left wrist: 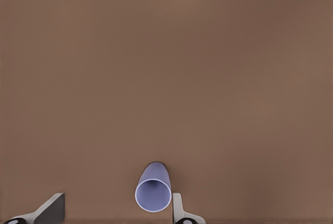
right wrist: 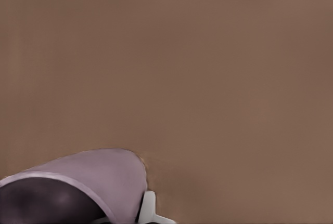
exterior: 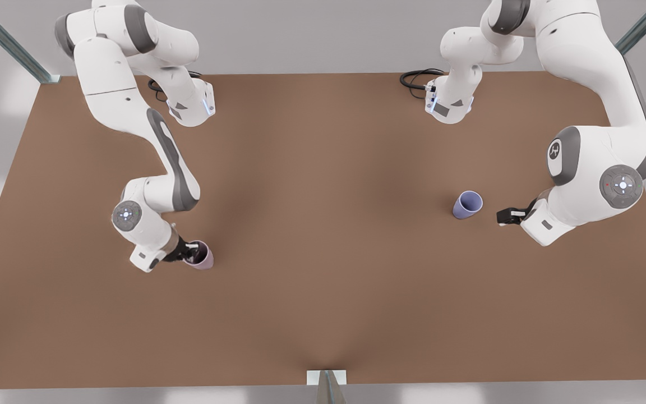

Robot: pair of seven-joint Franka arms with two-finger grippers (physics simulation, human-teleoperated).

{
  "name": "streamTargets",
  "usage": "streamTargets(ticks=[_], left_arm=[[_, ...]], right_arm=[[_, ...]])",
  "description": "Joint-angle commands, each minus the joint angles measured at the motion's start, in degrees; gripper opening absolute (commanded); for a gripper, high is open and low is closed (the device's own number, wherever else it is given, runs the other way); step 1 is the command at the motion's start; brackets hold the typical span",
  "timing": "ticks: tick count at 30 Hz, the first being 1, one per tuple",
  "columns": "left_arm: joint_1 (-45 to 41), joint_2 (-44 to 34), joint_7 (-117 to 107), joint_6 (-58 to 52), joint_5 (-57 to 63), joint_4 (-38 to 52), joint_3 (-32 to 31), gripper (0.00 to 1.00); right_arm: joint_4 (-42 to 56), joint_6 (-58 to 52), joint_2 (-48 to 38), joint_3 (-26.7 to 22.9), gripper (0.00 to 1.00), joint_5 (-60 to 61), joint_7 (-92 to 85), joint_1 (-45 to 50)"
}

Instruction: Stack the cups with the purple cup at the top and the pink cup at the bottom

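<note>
Right gripper (exterior: 191, 252), low at the front view's left, is clamped on the rim of the pink cup (exterior: 202, 256), one finger inside the dark mouth, cup upright on the brown table (exterior: 323, 235). Well apart from the pink cup, toward the front view's right, the purple cup (exterior: 467, 204) stands on the table; left gripper (exterior: 507, 216) waits just beside it, fingers spread, not touching.

Pink cup (exterior: 204, 257), purple cup (exterior: 467, 204) (well apart)
</note>
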Motion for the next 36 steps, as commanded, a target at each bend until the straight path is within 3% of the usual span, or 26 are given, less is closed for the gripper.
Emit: streamTargets(ticks=[1, 4, 6, 9, 11, 13, 21, 27, 28, 29, 32, 36], left_arm=[[0.0, -0.2, 0.0, 0.2, 0.0, -0.8, 0.0, 1.0], [0.0, -0.6, 0.0, 0.2, 0.0, -1.5, 0.0, 1.0], [0.1, -1.0, 0.0, 0.3, 0.0, -2.5, 0.0, 1.0], [0.1, -10.1, 0.0, 12.4, 0.0, -20.2, 0.1, 1.0], [0.1, -12.4, -0.1, 18.1, -0.2, -27.7, 0.3, 1.0], [0.0, -12.9, -0.2, 23.8, -0.5, -32.7, 0.3, 1.0], [-0.1, -16.3, -0.3, 40.2, -0.8, -50.4, 0.2, 1.0], [-0.3, -15.8, -0.3, 44.6, -0.8, -54.7, -0.3, 1.0], [-0.4, -15.6, -0.3, 45.8, -0.8, -55.4, -0.4, 1.0], [-0.5, -15.6, -0.3, 45.8, -0.8, -55.5, -0.4, 1.0], [-0.7, -15.1, -0.4, 47.5, -0.8, -57.1, -1.5, 1.0], [-1.2, -15.1, -0.4, 47.5, -0.8, -57.8, -1.5, 1.0]], right_arm=[[3.1, -7.3, -0.4, 0.7, 0.21, -0.1, 14.7, 3.7], [12.3, -11.7, 1.7, 0.8, 0.21, 2.1, 34.2, 16.4], [27.8, -18.2, 10.7, 0.8, 0.21, 1.8, 49.1, 26.8], [43.7, -18.5, 23.3, 0.1, 0.21, 1.4, 59.9, 35.0], [48.8, -18.8, 28.6, -2.0, 0.21, 1.4, 61.8, 39.4], [48.9, -18.7, 30.3, -4.2, 0.21, 1.4, 63.7, 41.4], [51.6, -18.0, 34.2, -4.3, 0.21, 1.5, 63.9, 41.5], [52.0, -15.5, 35.1, -4.3, 0.21, 1.8, 63.9, 41.5], [51.9, -15.0, 35.1, -4.2, 0.23, 1.8, 63.8, 41.5], [51.8, -15.3, 35.1, -4.2, 0.35, 2.0, 63.8, 41.5], [51.5, -15.2, 34.8, -4.2, 0.45, 2.0, 63.7, 41.2], [50.8, -14.9, 34.6, -4.3, 0.46, 2.0, 63.5, 41.4]])
